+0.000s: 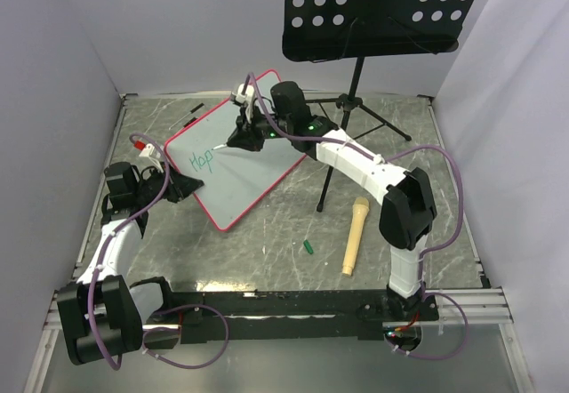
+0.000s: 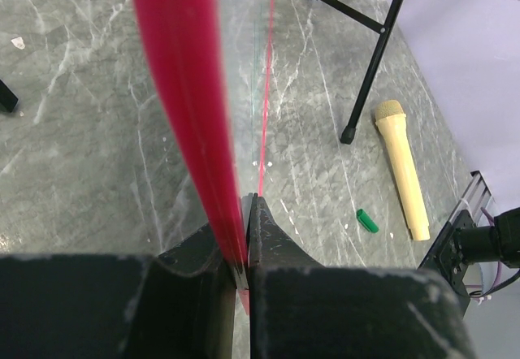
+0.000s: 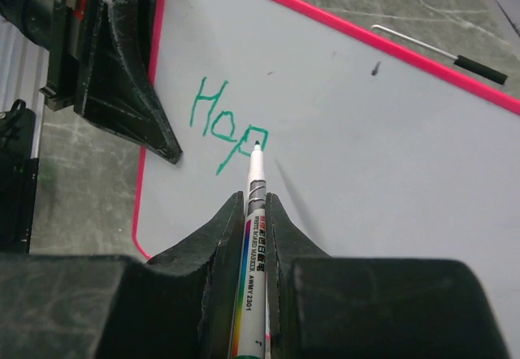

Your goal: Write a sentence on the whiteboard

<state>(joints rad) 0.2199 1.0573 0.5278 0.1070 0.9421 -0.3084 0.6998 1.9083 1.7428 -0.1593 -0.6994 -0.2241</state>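
The whiteboard (image 1: 244, 171), white with a pink-red frame, lies slanted on the table. My left gripper (image 1: 182, 188) is shut on its left edge; in the left wrist view the red frame (image 2: 183, 91) runs edge-on between the jaws of that gripper (image 2: 246, 245). My right gripper (image 3: 254, 201) is shut on a white marker (image 3: 253, 172) over the board (image 3: 366, 131). The marker's tip touches the end of the teal-green sentence (image 3: 223, 119), which reads "Hap". From above, the right gripper (image 1: 242, 137) hovers just right of the writing (image 1: 203, 158).
A black perforated music stand (image 1: 373, 11) rises at the back right, its tripod legs (image 2: 374, 67) spreading beside the board. A wooden-coloured microphone (image 1: 353, 235) and a green marker cap (image 1: 308, 247) lie on the table. A thin black-tipped rod (image 3: 431, 50) lies behind the board.
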